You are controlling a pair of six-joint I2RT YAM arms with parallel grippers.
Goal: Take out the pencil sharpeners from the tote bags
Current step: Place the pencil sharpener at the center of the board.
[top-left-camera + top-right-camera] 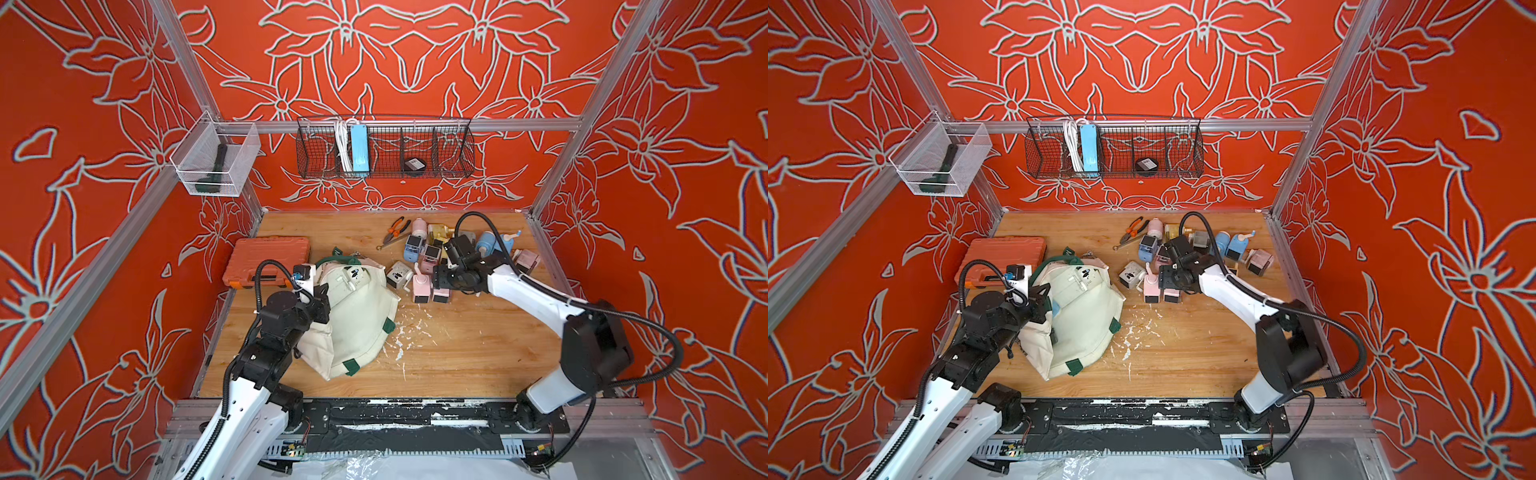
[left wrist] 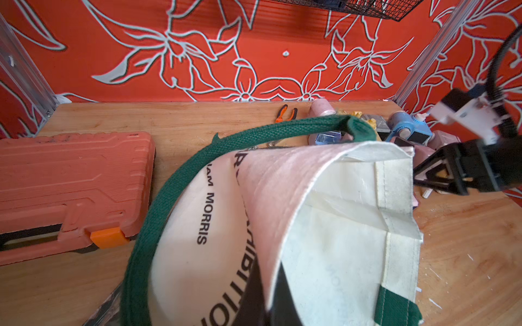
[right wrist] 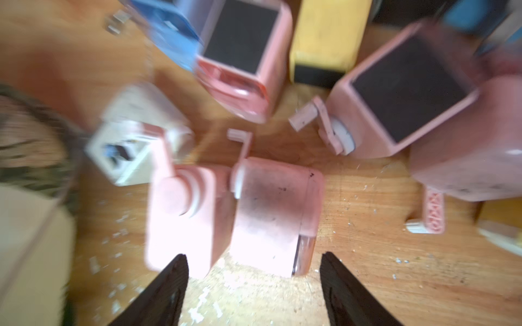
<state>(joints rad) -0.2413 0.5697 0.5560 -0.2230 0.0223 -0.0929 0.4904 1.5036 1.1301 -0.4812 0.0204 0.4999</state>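
Note:
A cream tote bag with green straps lies slumped left of centre, its mouth facing the front right. My left gripper is shut on the bag's canvas rim and holds it up. A pale pencil sharpener shows in the mouth. Several pencil sharpeners lie heaped at the back right. My right gripper hangs open just above two pink sharpeners lying side by side, with nothing between its fingers. A white sharpener lies beside them.
An orange tool case lies at the left edge behind my left arm. Orange-handled pliers rest near the back wall. White flecks litter the wood to the right of the bag. A wire basket hangs on the back wall.

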